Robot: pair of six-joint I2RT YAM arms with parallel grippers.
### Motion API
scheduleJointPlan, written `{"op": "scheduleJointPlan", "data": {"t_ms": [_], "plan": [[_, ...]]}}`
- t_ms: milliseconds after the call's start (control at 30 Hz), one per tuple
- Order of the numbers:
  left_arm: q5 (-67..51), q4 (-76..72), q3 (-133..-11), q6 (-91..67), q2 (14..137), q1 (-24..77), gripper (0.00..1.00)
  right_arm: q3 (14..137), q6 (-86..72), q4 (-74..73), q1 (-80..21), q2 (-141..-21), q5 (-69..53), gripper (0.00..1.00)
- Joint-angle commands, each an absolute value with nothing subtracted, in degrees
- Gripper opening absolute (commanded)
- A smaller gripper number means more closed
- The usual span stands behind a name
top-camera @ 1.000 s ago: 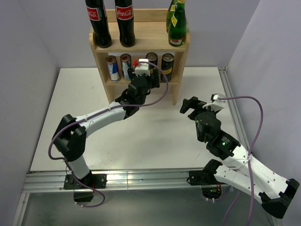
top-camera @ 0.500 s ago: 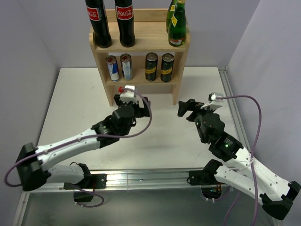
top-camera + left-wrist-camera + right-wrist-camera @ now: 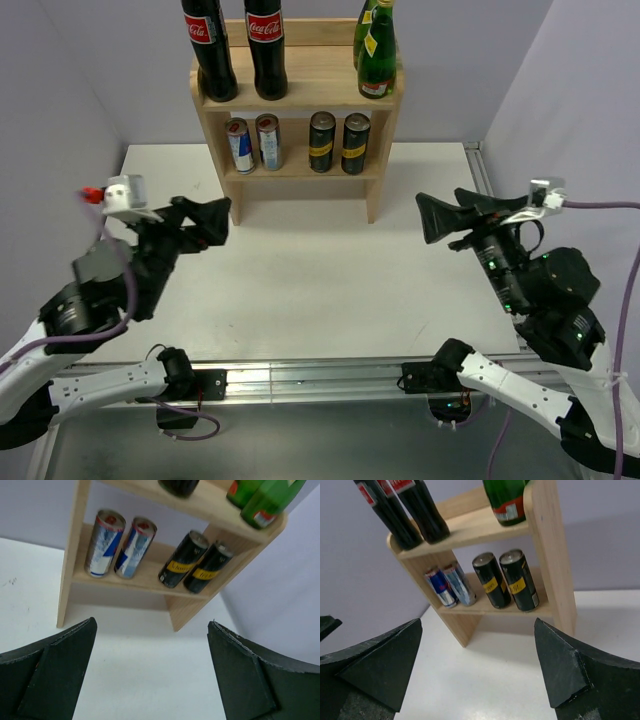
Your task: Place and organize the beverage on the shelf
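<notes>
The light wooden shelf [image 3: 385, 112] stands at the back of the table. Its top tier holds two cola bottles [image 3: 240, 45] and two green bottles [image 3: 377, 45]. Its bottom tier holds two blue-and-silver cans [image 3: 252, 142] and two black cans [image 3: 338, 142]. The same cans show in the left wrist view [image 3: 120, 545] and the right wrist view [image 3: 505, 580]. My left gripper [image 3: 205, 220] is open and empty, raised at the left, well short of the shelf. My right gripper [image 3: 450, 215] is open and empty, raised at the right.
The white table top [image 3: 330, 280] runs from the shelf to the metal rail [image 3: 300, 375] at the near edge. Grey walls close in on the left, back and right. The shelf's bottom tier is in view.
My left arm has pulled back from the shelf to the left and lifted. My right arm has pulled back to the right and lifted. All cans stay on the bottom tier.
</notes>
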State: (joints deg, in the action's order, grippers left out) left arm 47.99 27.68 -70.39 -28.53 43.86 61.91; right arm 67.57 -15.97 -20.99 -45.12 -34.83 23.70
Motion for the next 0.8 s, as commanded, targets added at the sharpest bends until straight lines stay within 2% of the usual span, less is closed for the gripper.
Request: {"op": "scheduleJointPlan", "data": {"t_ms": [0, 767], "plan": [[49.75, 29.89, -72.33, -25.06, 41.84, 62.14, 0.99, 69.78, -13.80, -23.82, -45.35, -33.32, 23.29, 1.00], [51.15, 26.90, -70.84, -22.15, 42.01, 62.14, 0.99, 68.56, -14.24, -24.52, -45.35, -33.57, 26.90, 1.00]]}}
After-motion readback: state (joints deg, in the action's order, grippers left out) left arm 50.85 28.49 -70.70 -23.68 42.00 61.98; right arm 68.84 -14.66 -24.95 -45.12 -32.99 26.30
